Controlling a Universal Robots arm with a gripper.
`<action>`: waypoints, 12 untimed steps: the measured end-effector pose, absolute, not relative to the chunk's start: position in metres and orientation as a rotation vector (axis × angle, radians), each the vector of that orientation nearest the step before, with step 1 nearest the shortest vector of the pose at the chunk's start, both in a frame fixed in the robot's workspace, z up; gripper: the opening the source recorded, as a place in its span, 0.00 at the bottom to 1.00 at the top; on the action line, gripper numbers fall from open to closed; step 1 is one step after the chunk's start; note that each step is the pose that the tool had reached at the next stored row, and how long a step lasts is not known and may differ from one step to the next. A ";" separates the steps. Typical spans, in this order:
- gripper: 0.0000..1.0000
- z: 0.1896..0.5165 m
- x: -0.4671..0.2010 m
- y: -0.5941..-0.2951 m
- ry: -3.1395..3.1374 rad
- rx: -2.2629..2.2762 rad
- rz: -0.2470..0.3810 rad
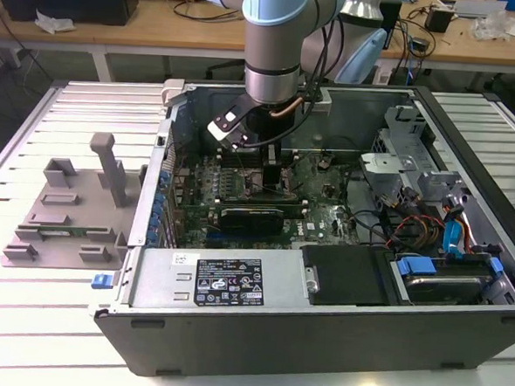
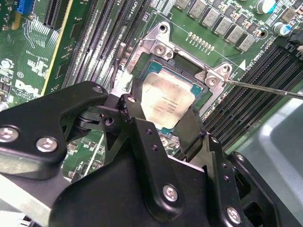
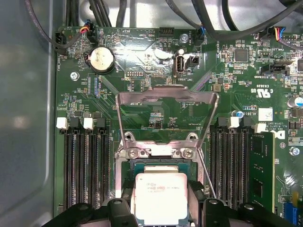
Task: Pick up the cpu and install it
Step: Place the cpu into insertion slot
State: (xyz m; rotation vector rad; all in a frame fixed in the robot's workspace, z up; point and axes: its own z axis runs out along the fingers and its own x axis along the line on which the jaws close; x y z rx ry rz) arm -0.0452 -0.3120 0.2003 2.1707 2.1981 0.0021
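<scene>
We see the gripper (image 2: pixel 164 113) pinching the cpu (image 2: pixel 160 97) by two opposite edges, fingers closed against it and held just over the socket frame (image 3: pixel 165 92), whose plate stands raised.

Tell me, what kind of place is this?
Probably a robotics lab or workshop: a robot arm reaches into an opened computer case lying on a slatted metal table, with cable-strewn wooden workbenches behind.

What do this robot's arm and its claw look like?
The arm is a round silver-grey tube with pale blue joint caps. Black cables loop around its wrist. The gripper is built of angular black metal links fastened with silver screws.
</scene>
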 end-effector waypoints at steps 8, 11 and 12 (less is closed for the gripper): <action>0.67 0.200 -0.045 -0.312 2.198 2.171 0.002; 0.67 0.206 -0.045 -0.312 2.198 2.171 0.002; 0.67 0.211 -0.045 -0.312 2.198 2.171 0.002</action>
